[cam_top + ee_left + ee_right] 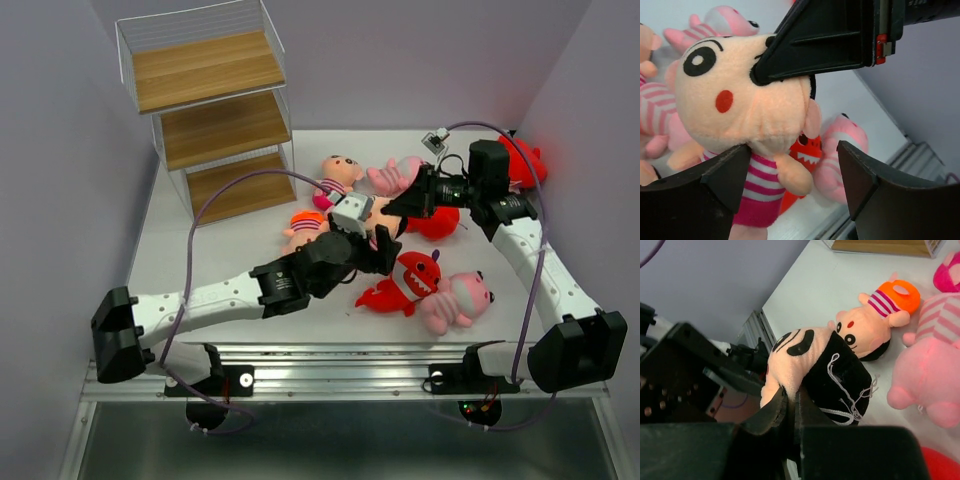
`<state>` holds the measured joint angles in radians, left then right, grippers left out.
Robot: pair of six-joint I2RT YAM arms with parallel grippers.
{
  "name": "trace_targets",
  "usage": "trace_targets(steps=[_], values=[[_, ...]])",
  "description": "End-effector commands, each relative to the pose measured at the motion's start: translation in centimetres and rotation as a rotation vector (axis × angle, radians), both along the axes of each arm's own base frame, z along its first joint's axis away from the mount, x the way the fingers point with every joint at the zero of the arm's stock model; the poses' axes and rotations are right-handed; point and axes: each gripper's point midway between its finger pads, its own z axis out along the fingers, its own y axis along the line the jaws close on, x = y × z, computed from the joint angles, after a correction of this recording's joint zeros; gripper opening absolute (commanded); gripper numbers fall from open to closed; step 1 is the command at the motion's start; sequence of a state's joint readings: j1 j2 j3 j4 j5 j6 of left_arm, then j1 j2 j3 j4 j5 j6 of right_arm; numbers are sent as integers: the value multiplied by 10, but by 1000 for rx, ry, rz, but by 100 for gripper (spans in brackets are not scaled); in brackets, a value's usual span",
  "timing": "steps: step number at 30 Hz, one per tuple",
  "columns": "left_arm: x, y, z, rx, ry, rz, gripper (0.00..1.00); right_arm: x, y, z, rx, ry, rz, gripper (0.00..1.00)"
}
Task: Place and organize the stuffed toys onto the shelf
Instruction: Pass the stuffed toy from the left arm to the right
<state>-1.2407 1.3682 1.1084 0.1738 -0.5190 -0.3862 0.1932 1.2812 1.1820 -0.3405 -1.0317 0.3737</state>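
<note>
The shelf [208, 70] stands at the far left corner of the counter [190, 265]. To its right, a second doll [305, 225] with an orange piece at its feet lies on its back. A third doll [340, 173] lies beyond it, beside a pink animal [395, 175].

At mid-counter the left gripper [791, 150] has its fingers apart, one on each side of a doll [735, 95]. The left finger is against the doll's striped shirt and the right finger is clear of it. This doll is held upright with its face toward the left wrist camera.

The right gripper [791, 399] is clamped on the top of the doll's head, where the peach face meets the black hair.

Near the front right, a shark [412, 280] lies touching another pink animal [455, 300]. A far shark [525, 155] shows behind the right arm.
</note>
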Motion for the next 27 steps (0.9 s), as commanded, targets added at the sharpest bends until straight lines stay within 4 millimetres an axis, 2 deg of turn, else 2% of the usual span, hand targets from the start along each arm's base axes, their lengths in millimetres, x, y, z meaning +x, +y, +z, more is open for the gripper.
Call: trace_targets(steps=[1, 2, 3, 5, 7, 9, 13, 14, 20, 27], values=[[-23, 9, 63, -336, 35, -222, 85, -29, 4, 9, 38, -154, 194, 1], [-26, 22, 60, -359, 50, -236, 86, -28, 1, 9, 39, -175, 198, 1], [-18, 34, 59, -378, 56, -227, 86, -33, 1, 10, 46, -199, 224, 1], [-26, 47, 61, -411, 83, -278, 86, -39, 1, 13, 53, -263, 264, 1], [-26, 59, 44, -373, 110, -287, 86, -47, 1, 14, 73, -300, 315, 1], [-28, 69, 34, -348, 114, -283, 87, -53, 1, 15, 97, -310, 358, 1], [-39, 74, 15, -308, 123, -349, 88, -56, 2, 12, 124, -307, 402, 1], [-40, 74, 6, -292, 134, -358, 88, -56, 2, 12, 127, -303, 405, 1], [-55, 75, -24, -275, 185, -417, 88, -58, 2, 21, 146, -354, 442, 1], [-72, 71, -23, -370, 181, -510, 88, -62, 2, 21, 173, -346, 480, 1]])
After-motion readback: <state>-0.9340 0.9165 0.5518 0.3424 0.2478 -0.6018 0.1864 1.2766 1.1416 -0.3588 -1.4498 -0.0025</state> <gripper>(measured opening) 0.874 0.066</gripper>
